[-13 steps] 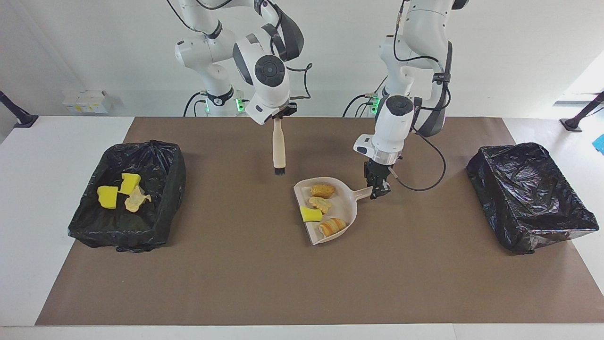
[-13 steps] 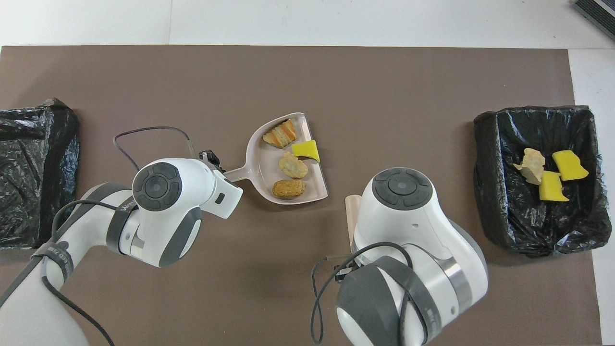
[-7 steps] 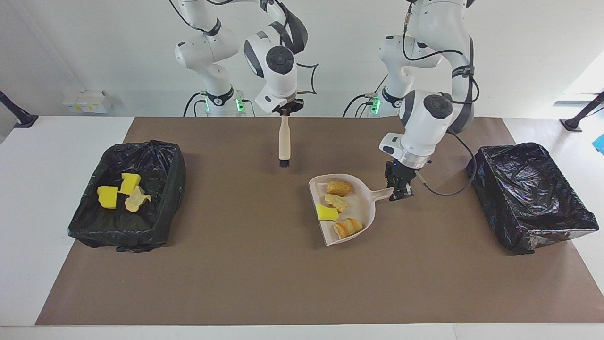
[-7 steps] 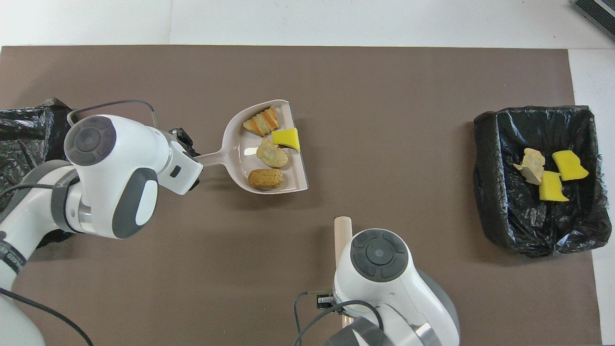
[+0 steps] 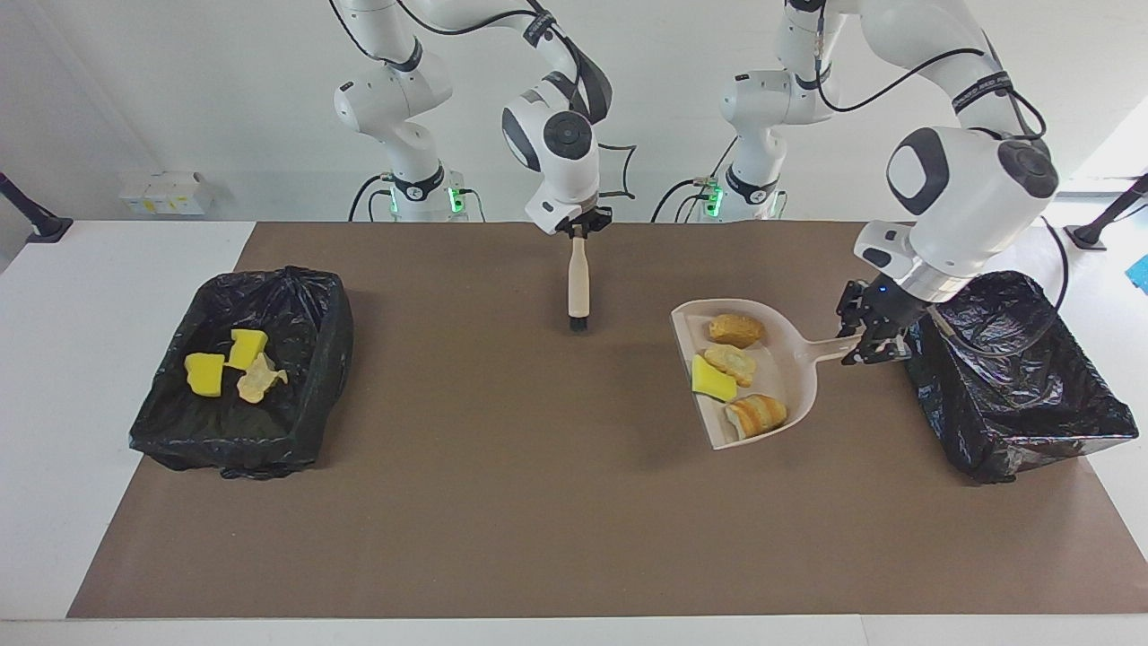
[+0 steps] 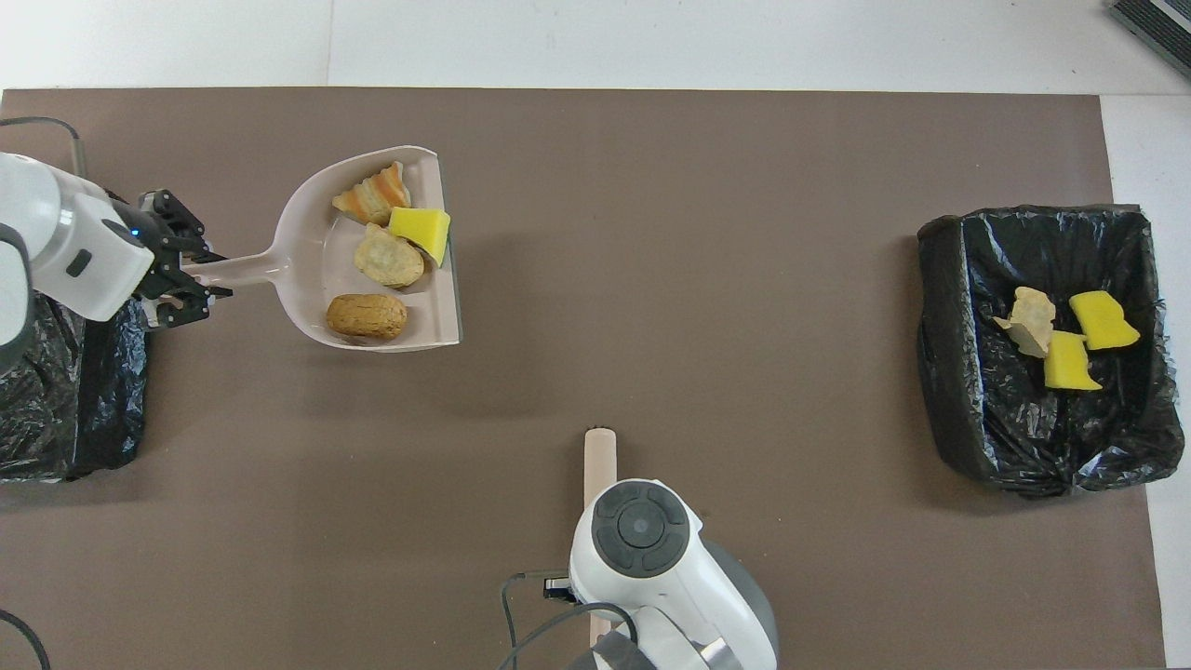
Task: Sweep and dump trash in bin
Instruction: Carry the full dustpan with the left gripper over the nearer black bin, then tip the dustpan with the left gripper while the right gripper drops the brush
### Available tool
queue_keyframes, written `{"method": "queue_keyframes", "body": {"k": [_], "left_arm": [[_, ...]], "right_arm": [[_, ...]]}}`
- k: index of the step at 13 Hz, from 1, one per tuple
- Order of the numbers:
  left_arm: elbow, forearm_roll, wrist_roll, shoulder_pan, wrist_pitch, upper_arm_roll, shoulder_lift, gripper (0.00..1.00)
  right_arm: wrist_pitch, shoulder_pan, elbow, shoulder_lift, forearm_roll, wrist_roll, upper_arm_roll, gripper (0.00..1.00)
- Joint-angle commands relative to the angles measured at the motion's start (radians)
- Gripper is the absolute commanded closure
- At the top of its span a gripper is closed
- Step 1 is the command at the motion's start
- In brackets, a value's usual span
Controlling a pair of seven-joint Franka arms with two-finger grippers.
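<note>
Lying on the white table (image 5: 54,377), a brown rectangular mat (image 5: 502,502) carried everything else. At the right arm's end sat a box lined with a black plastic bag (image 5: 314,359), holding two bright yellow sponge chunks (image 5: 204,374) with a pale tan crumpled scrap (image 5: 258,380) touching them at about four o'clock in the facing view. Nothing stood on the mat between that box and the middle of the table.

Over the mat's middle, close to the robots, the right gripper (image 5: 580,231) was clamped on the top of a beige wooden-handled brush (image 5: 578,283), which was held level with its dark bristles (image 5: 578,323) down.

Toward the left arm's end, a beige plastic dustpan (image 5: 798,377) was raised above the mat, its shadow falling below it. In the pan lay four pieces of trash: a tan-orange bread-like lump (image 5: 735,329), a paler lump (image 5: 729,362), a yellow sponge wedge (image 5: 710,381) at the pan's open lip, and a striped croissant-like piece (image 5: 756,413).

The left gripper (image 5: 872,334) was closed on the dustpan's handle (image 5: 830,345), at three o'clock from the trash. Just beside the gripper sat a second black-bag-lined box (image 5: 1031,395), with nothing visible inside.
</note>
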Motion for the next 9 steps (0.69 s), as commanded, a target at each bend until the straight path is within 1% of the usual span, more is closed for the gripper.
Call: {"method": "queue_keyframes", "body": {"k": [1,3,6,7,8,9], "left_arm": [[0.049,-0.055,0.136,0.113,-0.084,-0.015,0.0,1.0],[0.06,-0.077,0.274,0.211,-0.135,-0.014,-0.001,1.0],[0.075,-0.068,0.443,0.378,-0.207,-0.002,-0.004,1.0],[0.083,-0.062,0.485,0.441,-0.215,-0.005,-0.004,1.0],[0.095,-0.046,0.531,0.482,-0.214,-0.003,-0.004,1.0],[0.13,-0.014,0.552,0.507,-0.22,0.004,0.005,1.0]], "right_arm": [[0.014,0.012,0.003,0.006,0.005,0.001,-0.005,1.0],[0.012,0.001,0.001,0.009,-0.006,-0.01,-0.005,1.0],[0.021,-0.008,0.003,0.03,-0.013,-0.028,-0.008,1.0],[0.021,-0.008,0.001,0.036,-0.03,-0.028,-0.008,1.0],[0.017,-0.008,0.0,0.035,-0.047,-0.028,-0.008,1.0],[0.017,-0.008,-0.003,0.035,-0.05,-0.03,-0.008,1.0]]}}
